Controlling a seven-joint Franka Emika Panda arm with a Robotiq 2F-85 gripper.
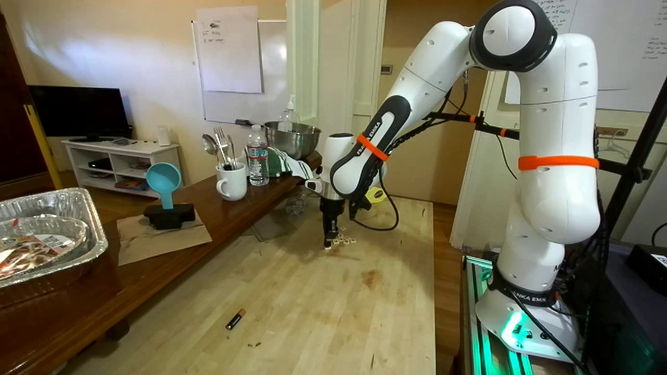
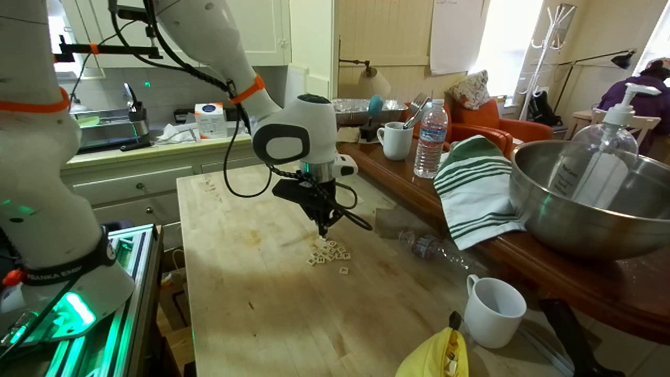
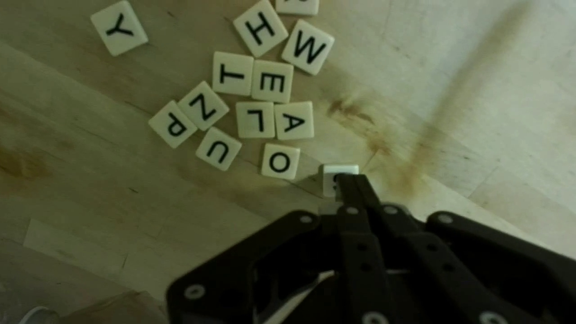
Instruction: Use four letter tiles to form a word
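Observation:
My gripper is shut, its fingertips together, in the wrist view. The tips stand over a pale letter tile and partly cover its letter; contact cannot be told. The O tile lies to its left, apart. The A tile and L tile lie side by side. Above them are the E tile and T tile. N, P, U, H, W-or-M tiles and a cut-off tile surround these. The Y tile lies apart. The gripper also shows low over the table in both exterior views.
A clear plastic bottle lies by the raised wooden counter. A white mug and a yellow pouch are on the table's near side in an exterior view. A battery lies on the tabletop.

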